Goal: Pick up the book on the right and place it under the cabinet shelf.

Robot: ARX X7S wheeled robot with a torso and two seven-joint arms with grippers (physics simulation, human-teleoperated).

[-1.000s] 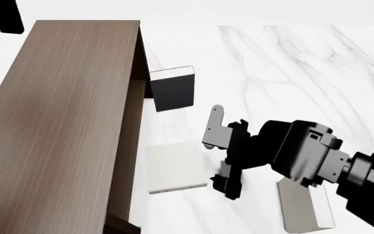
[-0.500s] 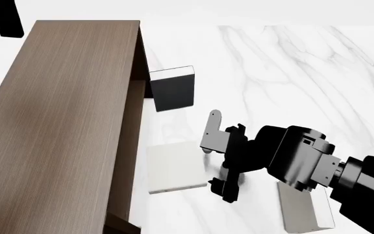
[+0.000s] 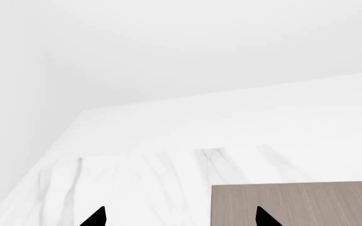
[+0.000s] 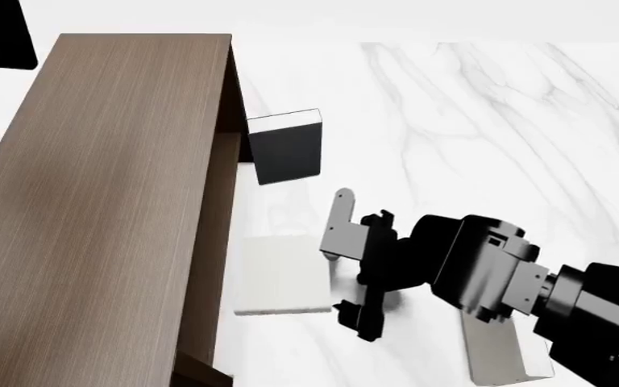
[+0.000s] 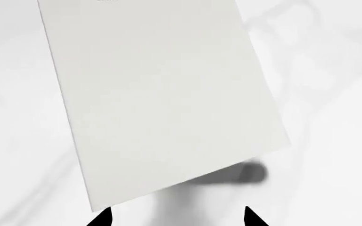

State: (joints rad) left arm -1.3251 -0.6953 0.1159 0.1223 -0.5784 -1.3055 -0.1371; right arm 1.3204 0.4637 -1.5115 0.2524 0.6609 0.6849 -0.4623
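Nearest the bench's (image 4: 482, 121) front edge, toward its right side, a second pale book (image 4: 503, 351) is lying partly beneath the right arm, its lower end cut off by the frame. Just beyond it, the right gripper (image 4: 337, 278) is reaching leftward with its jaws spread wide and holding nothing, one silver finger (image 4: 338, 222) standing up against the marble.

The book (image 4: 283, 274) is lying flat directly ahead of those jaws, between them and the cabinet shelf (image 4: 105, 201), which is running along the bench's left edge from front to back. The book's left side is sitting right at the cabinet's open face. In the right wrist view the book (image 5: 162, 94) is filling most of the picture, and whether the fingertips are touching its near edge cannot be told.

The step appears to be pushing the book left toward the cabinet. The next move is likely calling for a grip on its edge, or a further level push into the opening beneath the inner shelf.

Farther back, a black book (image 4: 286, 147) is standing against the cabinet's opening. The shelf itself is mostly hidden by the cabinet's top. Toward the far left corner, the left gripper (image 3: 179, 219) is hanging with jaws apart and empty, only its tips showing.
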